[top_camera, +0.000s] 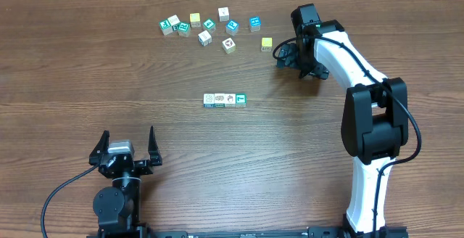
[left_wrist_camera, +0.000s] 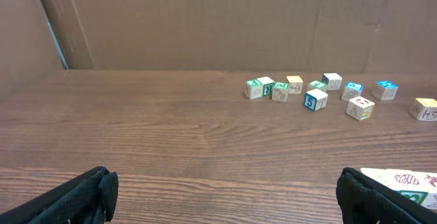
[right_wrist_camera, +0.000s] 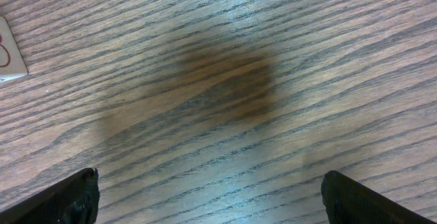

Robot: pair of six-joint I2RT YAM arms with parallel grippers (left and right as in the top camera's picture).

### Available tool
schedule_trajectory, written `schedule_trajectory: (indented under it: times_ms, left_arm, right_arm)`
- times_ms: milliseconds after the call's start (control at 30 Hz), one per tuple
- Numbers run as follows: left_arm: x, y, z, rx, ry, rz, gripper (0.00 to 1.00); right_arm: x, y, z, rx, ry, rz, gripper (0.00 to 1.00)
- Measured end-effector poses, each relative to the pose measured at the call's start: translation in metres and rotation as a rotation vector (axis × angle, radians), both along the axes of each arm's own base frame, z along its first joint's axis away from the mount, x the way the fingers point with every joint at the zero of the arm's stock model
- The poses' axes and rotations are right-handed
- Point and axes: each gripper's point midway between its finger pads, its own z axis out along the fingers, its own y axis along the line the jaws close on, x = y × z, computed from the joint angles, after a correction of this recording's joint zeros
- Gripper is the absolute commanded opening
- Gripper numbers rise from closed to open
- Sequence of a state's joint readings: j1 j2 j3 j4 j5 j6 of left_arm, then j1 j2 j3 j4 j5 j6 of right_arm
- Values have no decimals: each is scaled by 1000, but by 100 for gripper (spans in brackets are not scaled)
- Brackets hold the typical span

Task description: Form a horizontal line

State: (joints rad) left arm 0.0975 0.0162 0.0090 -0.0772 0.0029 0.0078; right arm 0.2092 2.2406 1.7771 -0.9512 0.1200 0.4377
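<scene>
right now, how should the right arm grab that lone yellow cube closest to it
Take the yellow cube by two opposite side faces, coming straight down from above. It sits flat on the table with free space on every side, so open fingers should fit either way. The right gripper is open and close beside it.

A straight row of four small picture cubes [top_camera: 225,100], three white-topped and one teal at its right end, is set edge to edge at the middle of the brown wood-grain desk [top_camera: 72,71]. Loose white, teal and yellow cubes [top_camera: 209,27] are scattered farther back. The black left pincer [top_camera: 129,133] is held spread wide at the near left. The black right pincer [top_camera: 284,55] is lowered just right of a small yellow cube [top_camera: 267,43].
</scene>
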Motion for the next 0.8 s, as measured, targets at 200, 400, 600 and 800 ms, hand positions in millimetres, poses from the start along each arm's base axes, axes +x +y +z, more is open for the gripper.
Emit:
schedule_trajectory:
  times_ms: [200, 400, 600, 800]
  left_arm:
    - [0, 0, 0, 0, 0, 0, 100]
    - [0, 0, 0, 0, 0, 0, 100]
    - [0, 0, 0, 0, 0, 0, 100]
    - [0, 0, 0, 0, 0, 0, 100]
  right_arm:
    - [0, 0, 0, 0, 0, 0, 100]
    - [0, 0, 0, 0, 0, 0, 100]
    - [0, 5, 6, 3, -12, 10, 100]
    - [0, 28, 64, 32, -131, 57, 100]
